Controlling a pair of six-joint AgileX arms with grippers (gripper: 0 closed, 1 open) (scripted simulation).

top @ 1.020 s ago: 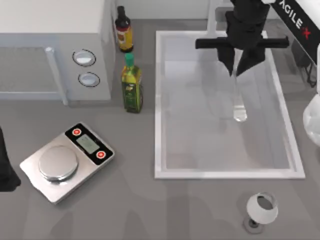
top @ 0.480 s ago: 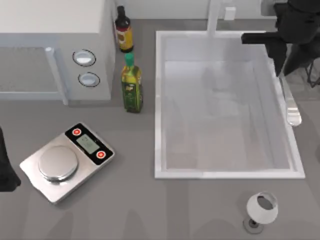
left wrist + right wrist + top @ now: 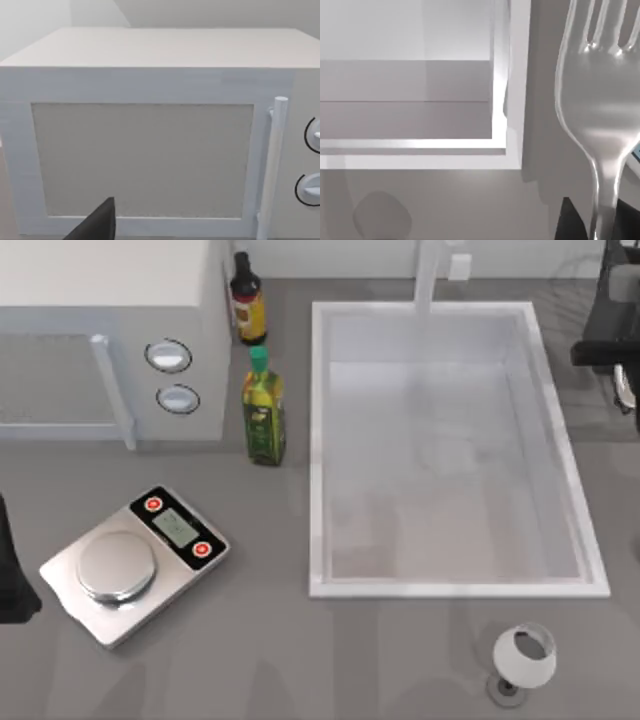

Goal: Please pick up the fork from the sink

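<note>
Right gripper (image 3: 594,220) at table's right edge, clamped on fork (image 3: 597,100) handle, long axis running straight out from fingers, clear of sink (image 3: 320,440); left arm parked by microwave (image 3: 150,150).

Light is even and soft across the top view, with no hard cast shadows; the table (image 3: 250,660) shows only faint mottled patches of darker grey. The sink (image 3: 320,440) is the brightest area, its white rim nearly washed out and its walls hazy. The scale (image 3: 120,570) gives a mild metallic sheen. In the left wrist view the microwave (image 3: 150,150) is flatly lit, its top paler than its door. In the right wrist view the fork (image 3: 600,100) carries bright specular glints near the tines and smooth grey reflections, with a soft shadow beside the sink's rim.
</note>
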